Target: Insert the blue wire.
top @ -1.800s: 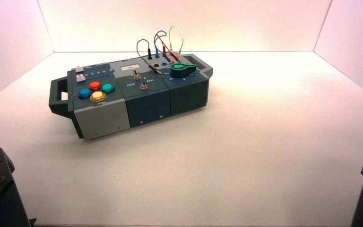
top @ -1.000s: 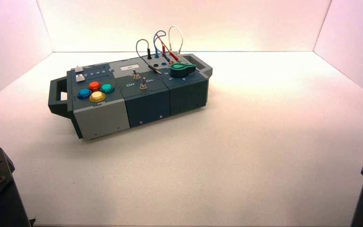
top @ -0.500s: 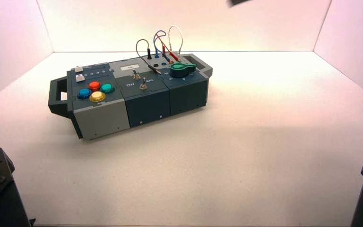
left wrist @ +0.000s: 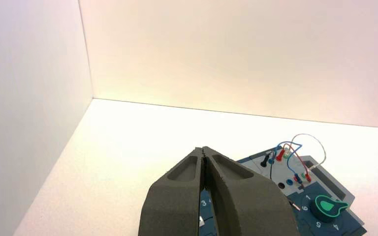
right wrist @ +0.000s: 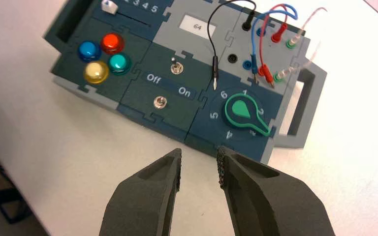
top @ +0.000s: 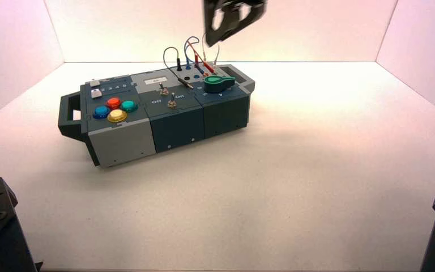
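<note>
In the high view we see the button-and-switch box (top: 170, 113) left of centre, its right end partly under the right gripper (right wrist: 200, 169), which hangs blurred and cut off at the top edge. It hides the top of the white wire (right wrist: 315, 59). We have its fingers well parted, with nothing between them. The left gripper (left wrist: 203, 152), parked out of the high view, has its fingers closed together, empty, and covers part of the box in its own view. The blue wire (right wrist: 274, 14) loops above the box's far right: one blue plug sits in a socket, while the other plug (right wrist: 254, 64) lies loose beside the nearer blue socket (right wrist: 247, 64). Half a second ago only a dark corner of the right gripper showed at the top.
</note>
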Controlling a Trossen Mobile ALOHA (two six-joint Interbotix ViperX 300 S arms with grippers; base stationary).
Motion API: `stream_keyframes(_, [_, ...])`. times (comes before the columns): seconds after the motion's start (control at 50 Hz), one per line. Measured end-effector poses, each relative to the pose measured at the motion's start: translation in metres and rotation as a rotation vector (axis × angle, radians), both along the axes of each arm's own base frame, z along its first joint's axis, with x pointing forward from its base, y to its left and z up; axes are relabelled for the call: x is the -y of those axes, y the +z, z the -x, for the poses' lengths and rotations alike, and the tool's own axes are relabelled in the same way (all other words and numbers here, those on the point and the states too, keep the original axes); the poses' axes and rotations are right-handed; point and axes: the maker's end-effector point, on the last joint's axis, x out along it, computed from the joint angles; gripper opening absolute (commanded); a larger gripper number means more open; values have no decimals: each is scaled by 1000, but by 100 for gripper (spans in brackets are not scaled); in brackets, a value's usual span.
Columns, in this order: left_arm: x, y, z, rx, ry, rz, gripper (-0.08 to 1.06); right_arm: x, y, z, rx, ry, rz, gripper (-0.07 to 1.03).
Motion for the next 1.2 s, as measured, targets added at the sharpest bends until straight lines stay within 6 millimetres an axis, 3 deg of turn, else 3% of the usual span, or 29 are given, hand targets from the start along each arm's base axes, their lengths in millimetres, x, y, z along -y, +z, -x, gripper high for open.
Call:
stream_keyframes(0.28, [0,1,0,3,2,0,-3,-23,-38,-23,-58,76,143,41])
stream_keyframes(0.58, [0,0,0,2,2,0,-3,-38,-39,-49,26,150,207,42])
stream_keyframes(0.98, [0,0,0,2,0,-2,-3,-42,-59,-58,59,182,238,42])
stream_keyframes(1.2, [0,0,0,2,2,0,-3,-47,-58,-67,87,186,245,42])
